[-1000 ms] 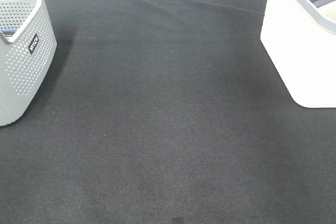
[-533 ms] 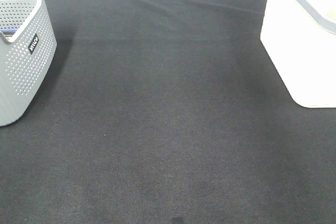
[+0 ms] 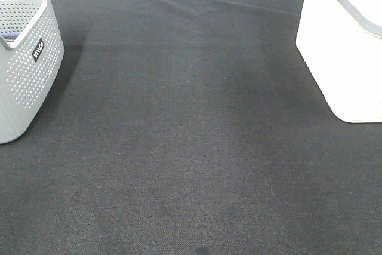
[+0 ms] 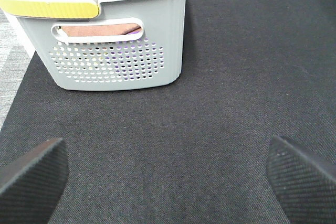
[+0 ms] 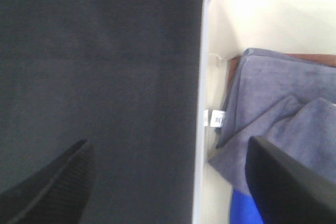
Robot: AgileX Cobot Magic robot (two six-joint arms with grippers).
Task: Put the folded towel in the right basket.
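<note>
**Operator:** Where is the towel, and what are my grippers holding?

**Spotter:** Your right gripper [image 5: 168, 142] has its jaws spread wide with nothing between them. It hangs over the rim of the white plastic basket [image 5: 201, 77]. The grey-purple terry towel [image 5: 273, 93] lies inside that basket, loosely folded, with one flap slumped over another and its edge close against the wall. Your left gripper [image 4: 165, 141] is even wider apart and empty. It faces the grey perforated plastic basket [image 4: 121, 61] across the black cloth table [image 3: 179, 123]. From this, I'd judge the placing done.

**Operator:** And if I have to lift it?

**Spotter:** Expect it to be light, soft and limp. It won't hold a shape, and the terry should grip your pads rather than slide. Nothing in it can break, but any loose flap will trail and pull the fold open. Pinch at the thick folded edge, through all the layers, not the top flap alone. You have little room for a finger on the side by the wall, where the small white tag [image 5: 216, 118] sits. Something bright blue [image 5: 244, 208] lies under the towel's near end. I can't tell what it is, so don't catch it in your pinch.
</note>
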